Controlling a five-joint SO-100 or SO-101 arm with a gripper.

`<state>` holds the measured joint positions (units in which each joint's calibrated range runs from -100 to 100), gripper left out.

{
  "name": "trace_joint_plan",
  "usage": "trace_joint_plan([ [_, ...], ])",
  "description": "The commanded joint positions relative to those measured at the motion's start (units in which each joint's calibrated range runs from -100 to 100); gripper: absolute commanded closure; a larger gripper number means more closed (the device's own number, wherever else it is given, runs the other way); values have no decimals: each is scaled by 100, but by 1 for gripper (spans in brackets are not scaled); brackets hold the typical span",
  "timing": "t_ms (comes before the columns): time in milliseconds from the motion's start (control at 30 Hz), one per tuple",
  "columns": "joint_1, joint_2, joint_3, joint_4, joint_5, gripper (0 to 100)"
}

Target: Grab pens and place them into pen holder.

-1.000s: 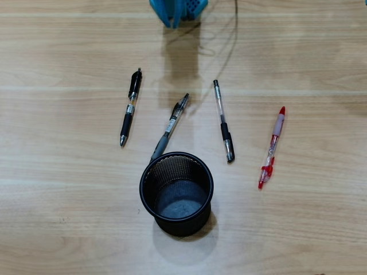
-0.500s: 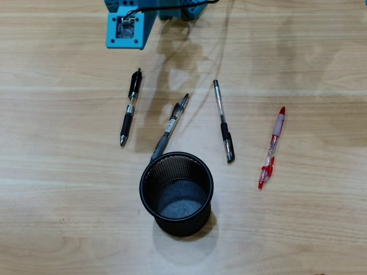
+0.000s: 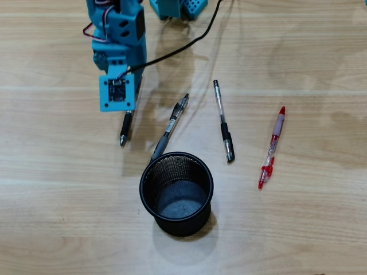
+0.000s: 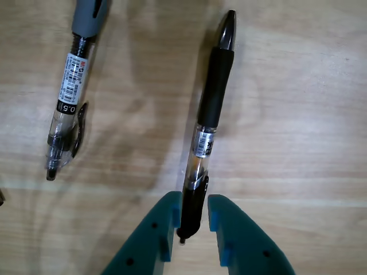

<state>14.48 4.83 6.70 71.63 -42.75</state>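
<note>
The jaws sit at the bottom of the wrist view, one on each side of the back end of the black pen (image 4: 207, 109). They are open just a little. There is a thin gap on both sides of the pen, so they are around it and not squeezing it yet. The pen lies flat on the counter (image 3: 309, 229) with its tip pointing away from the jaws.

In the overhead view the arm (image 3: 117, 51) covers most of this pen. Only its tip end (image 3: 124, 127) shows below the arm. It lies nearer the left edge of the counter than the other pens.

Just beside it is the grey pen (image 3: 172, 125). It is tilted, and its lower end goes behind the rim of the cup (image 3: 179, 228). The cup stands upright near the bottom edge in that view, and it looks empty. Further right lies a third pen (image 3: 223, 120), and the red pen (image 3: 270, 150) is the one nearest the right edge. All four pens are on the counter, so none is in the cup yet.

I think this is the first grab. Next the jaws need to close tight on the black pen. They hold it near one end, so it may tip when it goes up. Then the arm must carry it over the cup and let go.
</note>
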Motion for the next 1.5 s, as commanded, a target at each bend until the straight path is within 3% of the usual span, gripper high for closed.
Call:
trace_joint_plan([
  [0, 18, 302, -531, -73, 16, 94],
  [167, 46, 630, -531, -90, 0, 92],
  [333, 36, 781, -531, -55, 26, 81],
  [1133, -18, 2007, -540, -555, 0, 81],
  [1333, 18, 2083, -531, -529, 0, 96],
  [1467, 46, 2024, -512, -477, 0, 97],
])
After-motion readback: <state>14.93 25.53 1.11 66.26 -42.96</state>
